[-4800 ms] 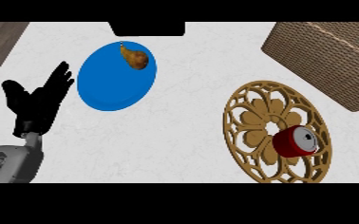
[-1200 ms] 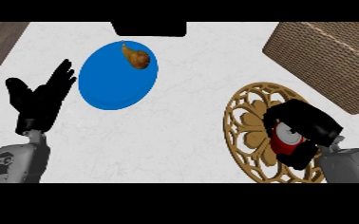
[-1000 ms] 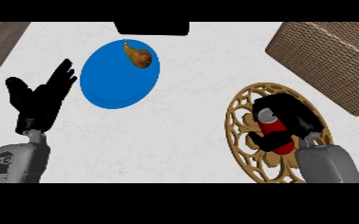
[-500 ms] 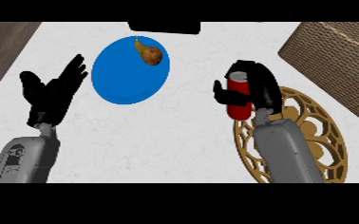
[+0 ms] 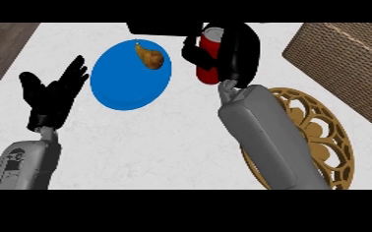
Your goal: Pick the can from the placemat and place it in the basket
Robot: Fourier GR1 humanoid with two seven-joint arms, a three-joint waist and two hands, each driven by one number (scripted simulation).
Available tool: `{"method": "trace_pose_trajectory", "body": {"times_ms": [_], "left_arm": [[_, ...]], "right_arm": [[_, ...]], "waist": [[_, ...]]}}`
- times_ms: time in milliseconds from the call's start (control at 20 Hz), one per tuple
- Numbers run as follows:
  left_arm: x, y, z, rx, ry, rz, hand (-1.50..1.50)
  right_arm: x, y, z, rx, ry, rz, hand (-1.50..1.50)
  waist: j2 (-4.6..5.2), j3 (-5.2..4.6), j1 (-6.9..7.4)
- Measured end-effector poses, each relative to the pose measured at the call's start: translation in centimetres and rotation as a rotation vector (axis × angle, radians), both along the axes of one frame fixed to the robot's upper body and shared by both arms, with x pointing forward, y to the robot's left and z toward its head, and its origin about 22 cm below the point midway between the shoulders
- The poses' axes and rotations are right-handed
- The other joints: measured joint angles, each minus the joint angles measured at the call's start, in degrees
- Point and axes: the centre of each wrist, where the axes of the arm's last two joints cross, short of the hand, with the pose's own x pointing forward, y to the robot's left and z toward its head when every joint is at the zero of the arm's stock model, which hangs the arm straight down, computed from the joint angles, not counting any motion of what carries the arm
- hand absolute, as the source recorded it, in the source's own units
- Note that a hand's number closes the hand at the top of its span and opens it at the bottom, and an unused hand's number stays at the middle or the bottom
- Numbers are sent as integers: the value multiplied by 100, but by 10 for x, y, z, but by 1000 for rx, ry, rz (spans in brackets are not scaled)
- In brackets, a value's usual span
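- Surface (image 5: pixel 167 142): white, carrying all items below.
- Basket (image 5: pixel 338 59): woven, brown, at the right edge near the far side. Nothing of the task shows in it yet.
- Placemat (image 5: pixel 320 132): round, gold openwork, at the right, partly hidden by the right forearm. The can stood on it a second ago; it is now off it, so the pick looks done.
- Plate (image 5: pixel 131 81): blue, round, left of centre, bearing a small brown pear-shaped item (image 5: pixel 150 57) at its far edge. No part in the task.
- Right hand (image 5: pixel 236 56): fingers clamped round the can, raised beyond the placemat's far end, where half a second ago it was nearer.
- Left hand (image 5: pixel 52 94): fingers straight and spread, resting at the left, as before.
- Can (image 5: pixel 212 54): red, upright, carried between plate and basket. Judged remaining: travel rightward to the basket, then release.
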Motion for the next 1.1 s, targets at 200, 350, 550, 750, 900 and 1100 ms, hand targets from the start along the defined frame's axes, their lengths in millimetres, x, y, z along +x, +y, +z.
{"method": "trace_pose_trajectory", "body": {"times_ms": [200, 350, 550, 750, 900, 1100], "left_arm": [[-4, 9, -3, 11, 3, 17, 0], [-8, 14, -3, 7, 4, 24, 0], [-11, 13, -4, 8, 8, 32, 0], [-8, 12, -5, 8, 5, 33, 0], [-11, 13, -10, 6, 9, 32, 0], [-10, 14, -6, 7, 1, 35, 0]], "right_arm": [[12, 21, 35, -42, -43, -62, 150], [25, 25, 60, -63, -68, -105, 150], [47, 12, 84, -67, -94, -176, 150], [66, -7, 108, -72, -113, -250, 150], [80, -28, 121, -82, -110, -317, 150], [94, -52, 125, -137, -92, -410, 150]], "waist": [[-8, 0, -97], [-12, 1, -150], [-4, 2, -178], [6, 2, -199], [12, 3, -189], [9, 3, -192]]}}
